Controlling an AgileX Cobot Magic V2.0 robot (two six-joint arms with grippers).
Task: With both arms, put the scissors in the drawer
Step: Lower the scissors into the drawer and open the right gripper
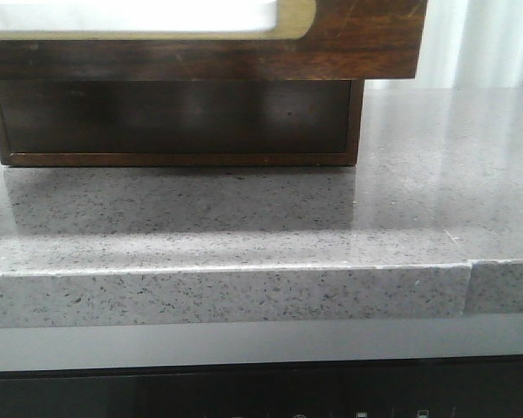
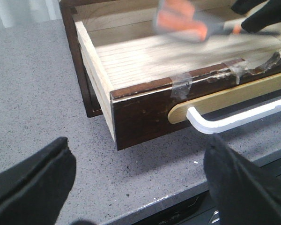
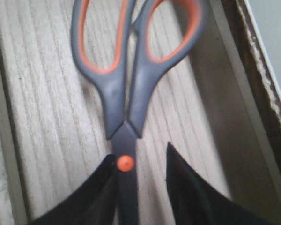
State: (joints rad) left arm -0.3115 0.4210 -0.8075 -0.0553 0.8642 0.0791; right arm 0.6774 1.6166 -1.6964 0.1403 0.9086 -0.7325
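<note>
The drawer (image 2: 145, 112) is pulled open over the grey countertop; its dark scratched front with the whitish panel fills the top of the front view (image 1: 357, 43). The scissors (image 3: 126, 79), grey with orange-lined loops, are over the drawer's pale wooden floor (image 3: 42, 93), and look blurred in the left wrist view (image 2: 182, 21). My right gripper (image 3: 141, 152) straddles the blade at the orange pivot. One finger touches the blade, and a clear gap separates the other from it, so it is open. My left gripper (image 2: 140, 187) is wide open and empty above the countertop, in front of the drawer's corner.
The dark wooden cabinet (image 1: 174, 122) stands on the speckled grey countertop (image 1: 244, 218). A white bar handle (image 2: 234, 123) juts from the drawer front. The countertop's front edge (image 1: 244, 296) drops to a dark appliance panel below.
</note>
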